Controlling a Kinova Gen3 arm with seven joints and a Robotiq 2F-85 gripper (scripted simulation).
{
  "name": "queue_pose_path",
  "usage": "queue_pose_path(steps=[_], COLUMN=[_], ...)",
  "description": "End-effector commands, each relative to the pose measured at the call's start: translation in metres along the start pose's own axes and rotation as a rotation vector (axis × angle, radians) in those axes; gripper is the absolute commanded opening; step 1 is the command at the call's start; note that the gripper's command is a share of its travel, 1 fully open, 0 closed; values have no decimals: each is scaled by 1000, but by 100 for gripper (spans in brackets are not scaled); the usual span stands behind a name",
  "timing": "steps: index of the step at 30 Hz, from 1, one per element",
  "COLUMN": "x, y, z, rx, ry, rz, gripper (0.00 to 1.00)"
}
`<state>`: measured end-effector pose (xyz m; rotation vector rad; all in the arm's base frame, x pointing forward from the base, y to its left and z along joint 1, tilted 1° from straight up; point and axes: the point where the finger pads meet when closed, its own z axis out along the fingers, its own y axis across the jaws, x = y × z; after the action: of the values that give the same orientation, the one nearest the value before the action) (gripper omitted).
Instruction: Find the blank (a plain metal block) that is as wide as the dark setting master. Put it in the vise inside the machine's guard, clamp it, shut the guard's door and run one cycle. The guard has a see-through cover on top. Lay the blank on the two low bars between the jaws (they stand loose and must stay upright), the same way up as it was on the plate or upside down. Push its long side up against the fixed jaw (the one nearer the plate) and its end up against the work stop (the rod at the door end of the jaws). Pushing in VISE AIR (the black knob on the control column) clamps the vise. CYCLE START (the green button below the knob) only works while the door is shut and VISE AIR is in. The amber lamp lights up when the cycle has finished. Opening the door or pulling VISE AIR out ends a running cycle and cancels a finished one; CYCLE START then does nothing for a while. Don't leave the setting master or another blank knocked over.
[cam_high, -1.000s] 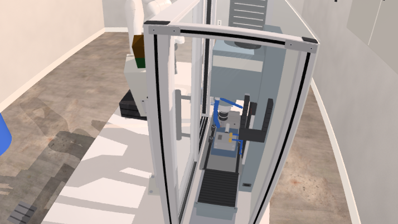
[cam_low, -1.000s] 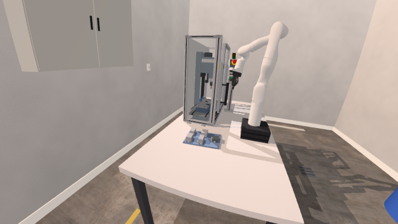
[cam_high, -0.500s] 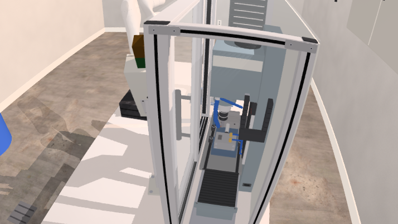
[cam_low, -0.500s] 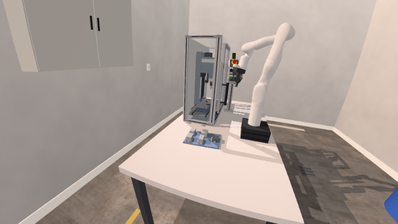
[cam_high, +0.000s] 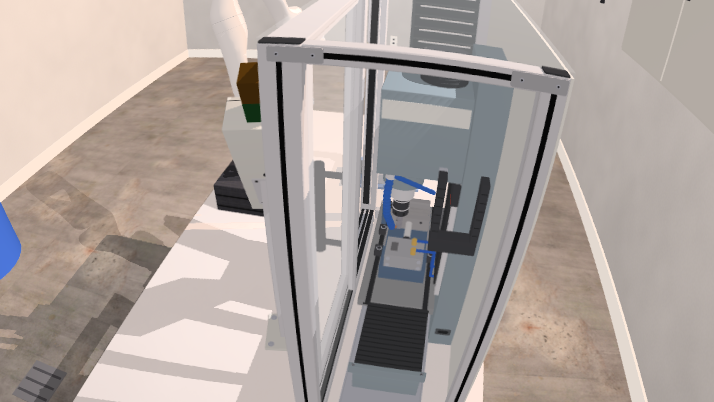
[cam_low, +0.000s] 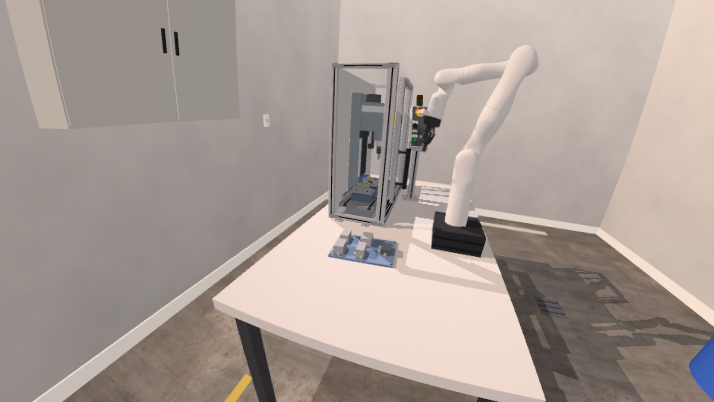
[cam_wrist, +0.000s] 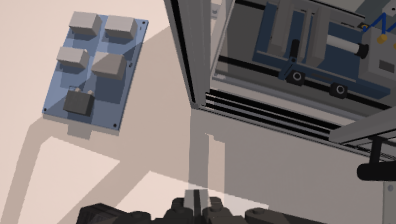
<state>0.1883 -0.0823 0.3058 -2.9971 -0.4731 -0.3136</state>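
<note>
Bright room light, crisp dark floor shadows, pale sunlit patches
</note>
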Motion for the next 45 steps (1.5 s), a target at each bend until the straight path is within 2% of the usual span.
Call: queue_pose_path(steps=[1, 5, 10, 22, 27, 39, 44, 45], x=[1, 1, 26, 26, 50, 50, 66, 66], y=[-1, -1, -51, -51, -102, -102, -135, -135], z=[-1, -1, -22, -22, -42, -42, -56, -56], rx=[-3, -3, -3, -3, -3, -3, -2, -2], ry=[-1, -1, -1, -1, -1, -1, -1, -1], rz=[1, 1, 1, 1, 1, 1, 1, 1], gripper=[10, 10, 10, 10, 10, 10, 10, 10])
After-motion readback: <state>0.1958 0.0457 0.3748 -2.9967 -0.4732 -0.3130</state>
